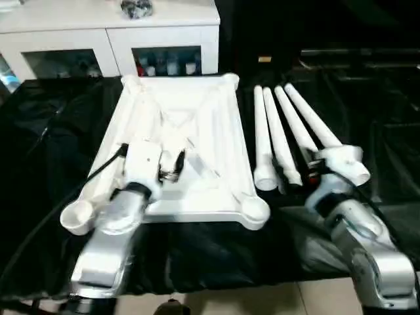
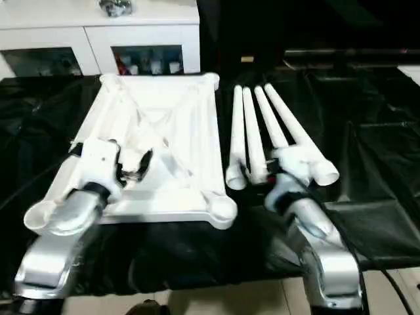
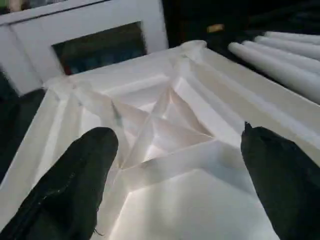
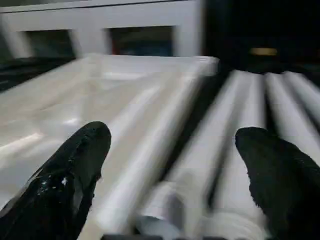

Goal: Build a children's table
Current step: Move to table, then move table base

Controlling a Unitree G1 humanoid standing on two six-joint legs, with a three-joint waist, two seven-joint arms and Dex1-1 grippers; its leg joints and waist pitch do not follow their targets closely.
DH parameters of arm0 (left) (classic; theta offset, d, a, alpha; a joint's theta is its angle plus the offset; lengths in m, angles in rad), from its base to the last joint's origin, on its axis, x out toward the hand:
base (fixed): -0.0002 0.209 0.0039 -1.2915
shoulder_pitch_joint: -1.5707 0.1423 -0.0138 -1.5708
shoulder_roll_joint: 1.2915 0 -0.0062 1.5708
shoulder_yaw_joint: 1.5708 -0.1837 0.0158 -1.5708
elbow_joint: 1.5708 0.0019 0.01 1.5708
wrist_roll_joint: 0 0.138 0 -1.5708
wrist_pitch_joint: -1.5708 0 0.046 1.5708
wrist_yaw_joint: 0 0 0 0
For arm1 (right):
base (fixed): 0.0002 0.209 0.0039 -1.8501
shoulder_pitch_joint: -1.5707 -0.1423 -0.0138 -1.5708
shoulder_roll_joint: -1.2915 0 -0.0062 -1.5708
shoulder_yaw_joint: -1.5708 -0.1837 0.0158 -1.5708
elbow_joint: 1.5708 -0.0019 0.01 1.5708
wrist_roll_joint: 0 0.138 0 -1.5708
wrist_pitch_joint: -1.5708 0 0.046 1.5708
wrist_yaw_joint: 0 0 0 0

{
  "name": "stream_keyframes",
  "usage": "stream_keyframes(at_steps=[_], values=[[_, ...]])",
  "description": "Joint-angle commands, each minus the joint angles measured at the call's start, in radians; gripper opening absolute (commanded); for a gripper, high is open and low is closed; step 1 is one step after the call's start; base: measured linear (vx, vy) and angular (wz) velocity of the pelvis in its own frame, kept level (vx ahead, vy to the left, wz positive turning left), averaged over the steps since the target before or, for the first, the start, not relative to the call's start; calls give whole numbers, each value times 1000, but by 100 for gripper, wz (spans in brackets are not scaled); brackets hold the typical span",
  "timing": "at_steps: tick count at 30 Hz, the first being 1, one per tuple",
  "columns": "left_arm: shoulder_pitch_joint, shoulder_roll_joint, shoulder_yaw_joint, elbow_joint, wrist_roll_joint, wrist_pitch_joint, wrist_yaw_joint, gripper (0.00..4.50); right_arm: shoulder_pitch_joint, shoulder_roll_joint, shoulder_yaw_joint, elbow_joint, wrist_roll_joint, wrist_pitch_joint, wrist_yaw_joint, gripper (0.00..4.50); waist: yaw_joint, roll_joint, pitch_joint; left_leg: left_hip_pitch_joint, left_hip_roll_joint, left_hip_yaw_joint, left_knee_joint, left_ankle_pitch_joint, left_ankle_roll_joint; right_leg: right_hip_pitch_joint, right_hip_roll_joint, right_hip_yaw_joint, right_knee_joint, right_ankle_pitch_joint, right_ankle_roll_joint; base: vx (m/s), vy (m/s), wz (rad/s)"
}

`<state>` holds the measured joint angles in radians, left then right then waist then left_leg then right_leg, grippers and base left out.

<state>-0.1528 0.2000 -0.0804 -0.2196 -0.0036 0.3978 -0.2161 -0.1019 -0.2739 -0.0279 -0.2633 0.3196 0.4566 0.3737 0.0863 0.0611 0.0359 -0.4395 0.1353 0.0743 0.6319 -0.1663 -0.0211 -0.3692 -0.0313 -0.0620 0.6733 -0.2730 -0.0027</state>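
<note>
Tabletop [image 1: 197, 131] underside-up on black cloth [image 1: 39, 164], 4 legs [image 1: 279, 134] beside, both tools spread.

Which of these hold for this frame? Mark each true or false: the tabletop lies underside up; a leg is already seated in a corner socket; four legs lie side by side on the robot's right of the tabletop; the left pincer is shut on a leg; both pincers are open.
1. The tabletop lies with its ribbed underside up: true.
2. A leg is seated in a corner socket: false. The near sockets look empty.
3. Four legs lie side by side to the robot's right of the tabletop: true.
4. The left pincer is shut on a leg: false. It is open above the ribs.
5. The right pincer is open too: true.
</note>
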Motion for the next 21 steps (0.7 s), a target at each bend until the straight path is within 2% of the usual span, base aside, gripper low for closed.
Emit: stream_keyframes(at_steps=[1, 2, 3, 4, 5, 6, 7, 8, 9, 10, 12, 13, 14, 15, 16, 17, 20, 21], values=[[-16, 24, -38, 1, -37, -27, -104, 445, -15, -46, 5, -18, 28, 28, 82, 450, 17, -17, -43, 18, 67, 1, -66, -27, 154, 40, -150, 69, -106, 79, -120, -53, 54, -4], [-19, 43, -53, 0, -58, -30, -154, 445, -19, -66, 12, -20, 32, 34, 113, 450, 27, -18, -42, 28, 65, 10, -68, -97, 102, 42, -151, 66, -118, -6, -136, -70, 48, 2], [-21, 51, -60, -1, -68, -32, -176, 445, -21, -75, 15, -20, 35, 36, 127, 450, 28, -19, -31, 46, 76, 21, -80, -211, 41, 28, -136, 62, -130, -187, -150, -70, 48, 2], [-24, 83, -84, -2, -101, -34, -261, 445, -27, -106, 24, -22, 45, 40, 176, 450, 25, -11, -26, 51, 80, 22, -91, -268, 18, 27, -129, 57, -133, -275, -149, -68, 41, 2], [-29, 126, -113, -4, -146, -31, -378, 445, -36, -146, 37, -16, 53, 41, 235, 450, 22, -8, -27, 62, 87, 22, -104, -380, -24, 20, -122, 54, -139, -404, -127, -64, 58, -7], [-32, 139, -121, -4, -159, -30, -414, 445, -39, -157, 41, -13, 52, 39, 250, 450, 19, -6, -26, 65, 89, 20, -110, -420, -38, 17, -122, 56, -139, -423, -118, -64, 58, -7], [-32, 139, -121, -4, -159, -30, -414, 445, -39, -157, 41, -13, 52, 39, 250, 450, 15, -3, -29, 61, 93, 14, -121, -461, -61, 19, -121, 56, -134, -401, -107, -53, 61, -10], [-44, 162, -143, 2, -167, -15, -465, 445, -44, -174, 46, -1, 45, 38, 267, 450, 13, 0, -33, 62, 95, 13, -127, -476, -75, 17, -121, 56, -130, -339, -110, -45, 52, -7], [-55, 181, -163, 13, -163, -13, -500, 445, -48, -188, 52, 8, 43, 37, 283, 450, 14, 2, -35, 68, 95, 15, -129, -477, -81, 14, -122, 57, -129, -284, -119, -45, 52, -7], [-71, 198, -185, 31, -156, -10, -537, 417, -50, -205, 59, 15, 40, 35, 300, 450, 14, -1, -36, 66, 92, 19, -128, -466, -78, 14, -123, 58, -128, -251, -123, 0, 0, 0], [-88, 207, -204, 58, -144, -14, -566, 417, -49, -223, 70, 17, 35, 34, 320, 450, 13, 0, -35, 64, 90, 28, -125, -452, -70, 13, -130, 60, -130, -268, -124, 0, 0, 0], [-112, 211, -223, 100, -126, -24, -592, 417, -46, -246, 82, 16, 30, 31, 345, 450, 12, -5, -33, 62, 87, 31, -125, -454, -64, 13, -130, 61, -138, -296, -117, 0, 0, 0], [-131, 209, -234, 132, -113, -23, -601, 399, -42, -258, 86, 14, 29, 32, 358, 450, 16, -5, -35, 66, 86, 36, -121, -447, -58, 11, -137, 63, -141, -333, -111, 0, 0, 0], [-143, 210, -240, 153, -109, -24, -607, 386, -42, -265, 87, 12, 31, 33, 368, 450, 15, -7, -36, 61, 86, 38, -121, -418, -49, 16, -142, 63, -142, -340, -110, 0, 0, 0], [-153, 210, -246, 170, -108, -24, -618, 386, -39, -270, 88, 10, 30, 32, 373, 450, 15, -9, -36, 57, 86, 38, -122, -403, -44, 18, -143, 61, -143, -339, -109, 0, 0, 0], [-179, 219, -265, 209, -115, -20, -651, 377, -33, -287, 92, 8, 27, 27, 389, 450, 16, -3, -37, 54, 87, 37, -122, -383, -36, 19, -141, 60, -142, -330, -108, 0, 0, 0], [-212, 230, -290, 262, -115, 5, -698, 369, -13, -316, 104, -10, 33, 33, 434, 450, 18, -7, -41, 60, 89, 42, -119, -368, -23, 17, -139, 61, -140, -286, -125, 0, 0, 0], [-220, 233, -295, 274, -116, 7, -707, 339, -8, -325, 108, -17, 39, 39, 446, 450, 20, 8, -40, 60, 88, 41, -118, -365, -22, 16, -139, 62, -139, -276, -131, 0, 0, 0]])
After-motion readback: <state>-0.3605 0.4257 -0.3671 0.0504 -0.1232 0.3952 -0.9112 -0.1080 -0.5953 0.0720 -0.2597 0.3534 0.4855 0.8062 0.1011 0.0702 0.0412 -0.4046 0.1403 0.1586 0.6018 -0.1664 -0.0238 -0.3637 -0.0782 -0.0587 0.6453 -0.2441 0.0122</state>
